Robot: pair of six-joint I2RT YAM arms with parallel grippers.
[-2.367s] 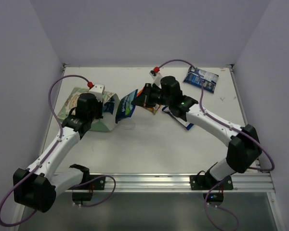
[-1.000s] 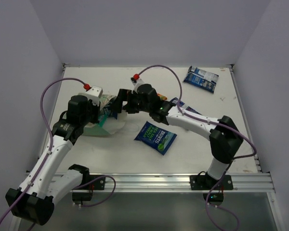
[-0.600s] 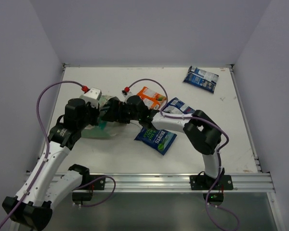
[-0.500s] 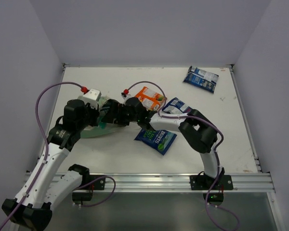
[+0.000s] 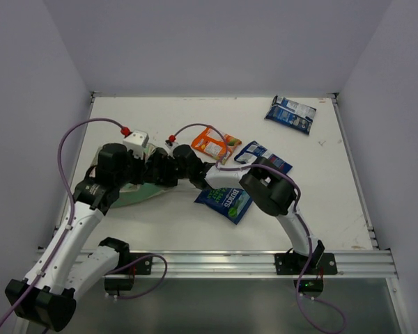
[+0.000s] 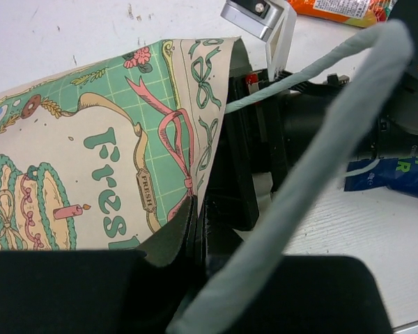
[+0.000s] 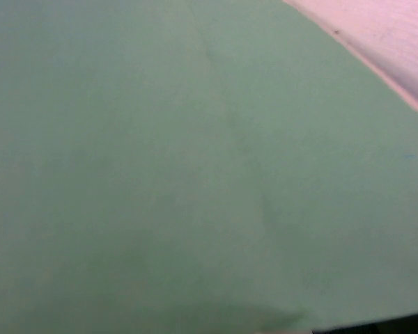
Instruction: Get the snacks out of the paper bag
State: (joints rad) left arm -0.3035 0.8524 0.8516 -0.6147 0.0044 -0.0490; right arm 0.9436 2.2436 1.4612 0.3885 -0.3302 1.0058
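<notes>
Pinching claw (left): my left claw (image 6: 197, 224) is clenched on the upper edge of the bag (image 6: 90, 153) at its mouth. The paper runs down between the fingers.
Right claw: my right claw (image 5: 161, 170) is pushed into the bag's mouth, and its black body shows there in the left wrist view. The fingers are spread wide but hidden, so I cannot tell whether they hold anything.
Right wrist view: plain green paper fills nearly the whole frame, with a pale strip at the upper right corner.
Bag: it lies on its side at the left of the table (image 5: 320, 202), mouth toward the centre, printed green face toward my left wrist camera.
Orange packet (image 5: 210, 142): on the table just behind my right forearm, outside the bag.
Blue-green packet (image 5: 225, 202): flat on the table in front of my right arm, near the bag's mouth but apart from it.
Near blue packet (image 5: 263, 154): just right of the orange packet, beside my right arm's elbow.
Far blue packet (image 5: 290, 113): at the far right corner, well apart from the others.
Bag contents: hidden in every view.
</notes>
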